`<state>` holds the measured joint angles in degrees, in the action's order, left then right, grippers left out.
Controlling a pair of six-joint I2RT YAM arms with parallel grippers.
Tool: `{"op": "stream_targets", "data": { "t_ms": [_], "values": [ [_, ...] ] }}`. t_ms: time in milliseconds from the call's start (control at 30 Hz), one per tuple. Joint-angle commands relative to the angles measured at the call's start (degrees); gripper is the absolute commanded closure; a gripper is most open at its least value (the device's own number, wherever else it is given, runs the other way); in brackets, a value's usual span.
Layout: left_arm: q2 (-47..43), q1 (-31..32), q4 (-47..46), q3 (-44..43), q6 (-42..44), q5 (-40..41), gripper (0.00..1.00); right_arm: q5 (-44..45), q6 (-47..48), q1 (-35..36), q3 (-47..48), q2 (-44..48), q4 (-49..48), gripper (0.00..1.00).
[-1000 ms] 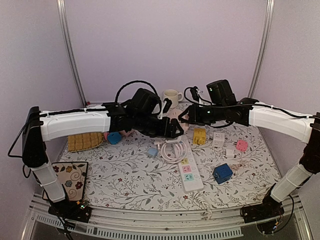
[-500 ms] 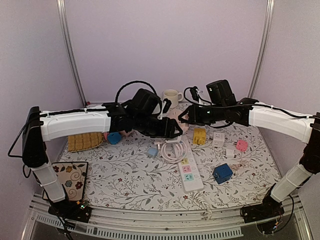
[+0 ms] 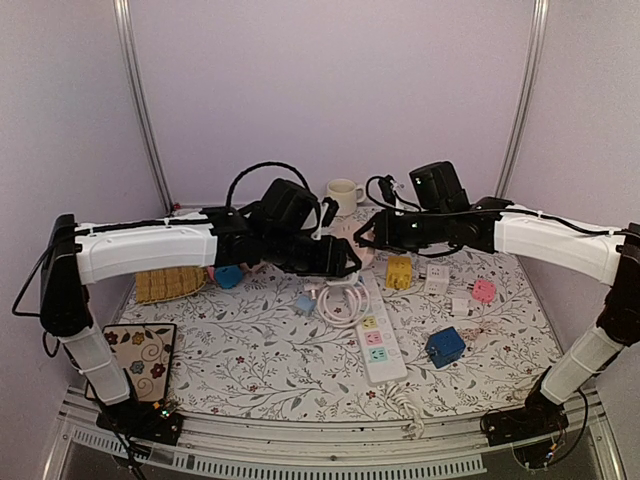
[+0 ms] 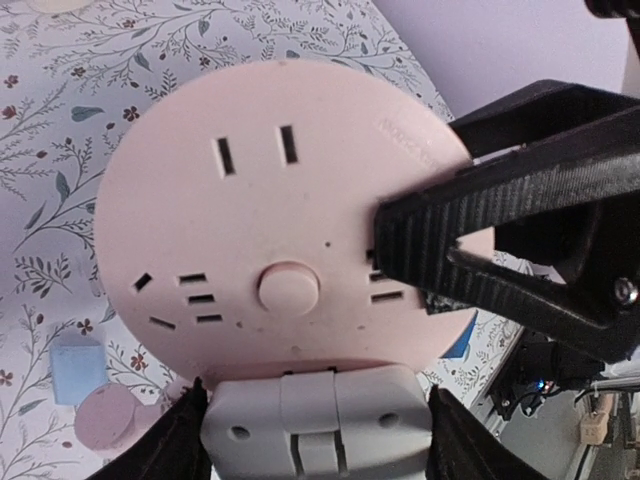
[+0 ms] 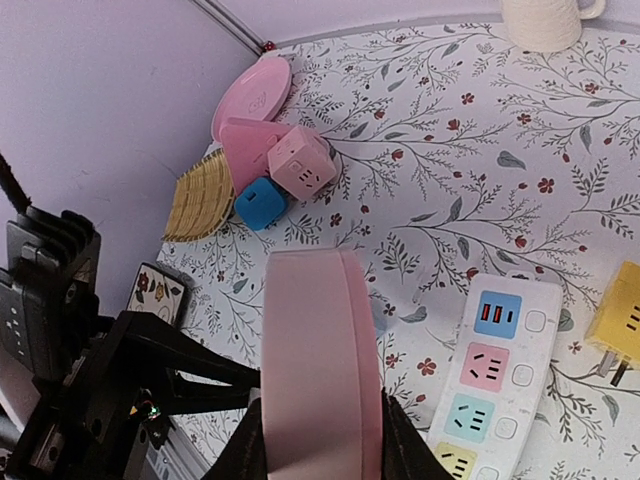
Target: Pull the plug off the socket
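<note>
Plug (image 4: 320, 405), white, clamped in left claw (image 4: 318, 442), butts against rim of pink round socket (image 4: 270, 220); right claw (image 5: 322, 440) pinches socket's side edge, above tabletop (image 3: 250, 345).

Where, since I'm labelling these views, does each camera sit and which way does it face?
Top external: fixed above and behind the bases, looking down over the table; left arm and right arm both show.
Left wrist: on the left arm, facing the pink socket; left fingers flank a white plug, right fingers clamp the rim.
Right wrist: on the right arm, looking down past the socket's edge at the power strip; right fingers show below.
Shared: both wrist views show the pink socket.
</note>
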<state>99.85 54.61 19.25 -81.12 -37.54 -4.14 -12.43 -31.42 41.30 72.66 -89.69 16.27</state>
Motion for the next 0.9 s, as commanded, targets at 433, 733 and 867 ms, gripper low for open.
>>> {"op": "stream_targets", "data": {
  "t_ms": [433, 733, 867],
  "values": [
    [-14.8, 1.1, -10.6, 11.0, -0.1, 6.6, 0.78, 2.0, -3.4, -2.0, -2.7, -1.4, -0.6, 0.97],
    [-15.9, 3.3, -9.1, 12.1, 2.3, 13.5, 0.79, 0.0, -5.3, -2.0, -1.9, -3.1, -0.5, 0.97],
    [-15.7, 4.9, -7.7, 11.6, 3.6, 17.5, 0.79, -2.0, -6.0, -2.0, -0.1, -5.1, -0.6, 0.97]
  ]
}}
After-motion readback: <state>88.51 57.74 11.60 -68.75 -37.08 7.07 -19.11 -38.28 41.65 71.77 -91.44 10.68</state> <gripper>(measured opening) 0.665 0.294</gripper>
